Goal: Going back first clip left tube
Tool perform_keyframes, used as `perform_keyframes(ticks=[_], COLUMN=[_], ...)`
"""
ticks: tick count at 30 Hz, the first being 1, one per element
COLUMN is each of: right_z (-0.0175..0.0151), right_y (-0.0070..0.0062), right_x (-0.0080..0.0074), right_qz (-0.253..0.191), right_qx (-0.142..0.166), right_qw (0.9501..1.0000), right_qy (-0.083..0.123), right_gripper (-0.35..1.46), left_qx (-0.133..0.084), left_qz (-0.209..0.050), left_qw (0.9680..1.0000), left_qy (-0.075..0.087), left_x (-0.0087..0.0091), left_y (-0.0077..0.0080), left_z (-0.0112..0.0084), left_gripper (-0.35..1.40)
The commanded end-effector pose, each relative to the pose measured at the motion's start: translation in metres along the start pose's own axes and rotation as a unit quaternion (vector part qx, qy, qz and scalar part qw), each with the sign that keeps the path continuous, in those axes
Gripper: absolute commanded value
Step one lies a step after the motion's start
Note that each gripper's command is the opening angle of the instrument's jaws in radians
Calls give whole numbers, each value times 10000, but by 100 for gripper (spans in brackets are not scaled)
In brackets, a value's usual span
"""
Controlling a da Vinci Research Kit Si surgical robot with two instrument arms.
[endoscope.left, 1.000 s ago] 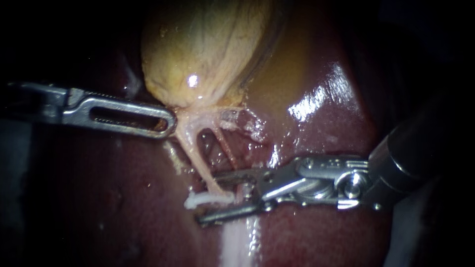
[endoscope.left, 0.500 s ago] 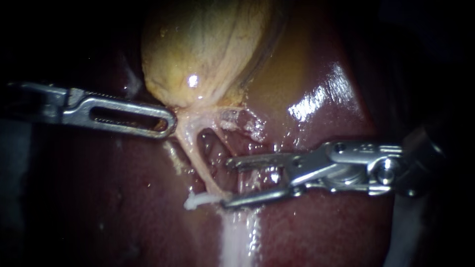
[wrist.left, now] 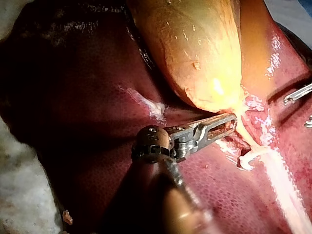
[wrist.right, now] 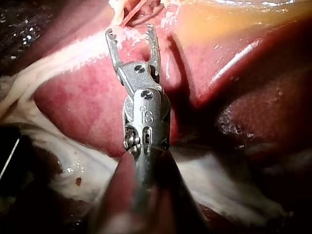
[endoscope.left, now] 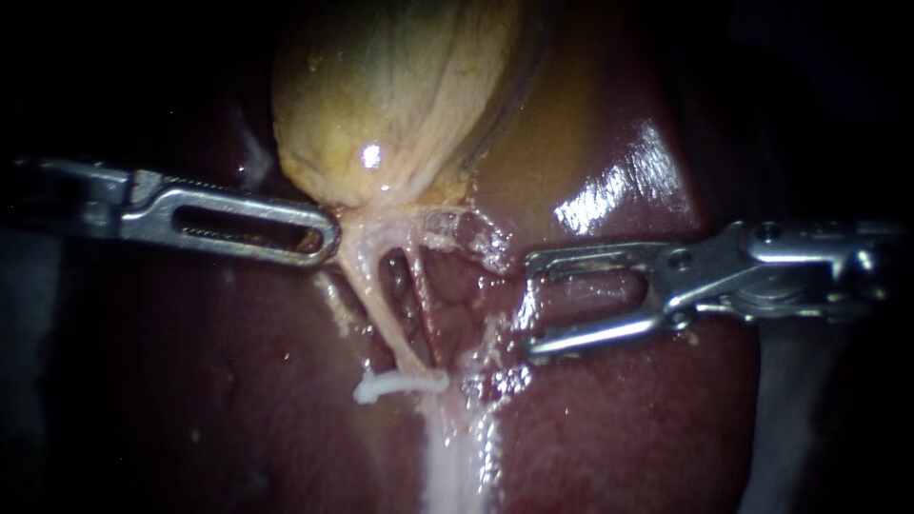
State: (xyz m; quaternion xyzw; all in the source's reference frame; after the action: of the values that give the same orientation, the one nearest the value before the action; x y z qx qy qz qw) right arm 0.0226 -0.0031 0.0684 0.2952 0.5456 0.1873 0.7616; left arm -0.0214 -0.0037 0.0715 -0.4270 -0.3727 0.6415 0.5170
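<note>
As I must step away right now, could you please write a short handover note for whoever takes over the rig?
Left instrument: tip at the neck of the gallbladder.
Right instrument: jaws open, empty, clear of the left tube.
Done: a white clip sits across the left tube, low down.
Left: probably only drawing the right instrument away.

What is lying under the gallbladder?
The liver shows around the gallbladder, which rests on it; the liver surface directly beneath is covered. The left tube, bearing a white clip, leaves the gallbladder's lower end.
</note>
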Motion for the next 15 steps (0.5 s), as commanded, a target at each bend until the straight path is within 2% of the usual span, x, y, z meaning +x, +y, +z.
perform_keyframes(ticks=[1,8,15], right_z=[-2,-3,-3], right_y=[0,-1,-2], right_x=[1,2,2], right_qz=[-14,-42,-43], right_qx=[5,11,12], right_qw=[10000,10000,10000], right_qy=[-1,-2,-3], right_gripper=[50,50,50], left_qx=[2,9,27], left_qz=[0,6,31], left_qw=[10000,10000,10000], left_qy=[1,8,24], left_x=[0,-1,-2], left_y=[0,-3,-16], left_z=[0,4,16], left_gripper=[-35,-35,-35])
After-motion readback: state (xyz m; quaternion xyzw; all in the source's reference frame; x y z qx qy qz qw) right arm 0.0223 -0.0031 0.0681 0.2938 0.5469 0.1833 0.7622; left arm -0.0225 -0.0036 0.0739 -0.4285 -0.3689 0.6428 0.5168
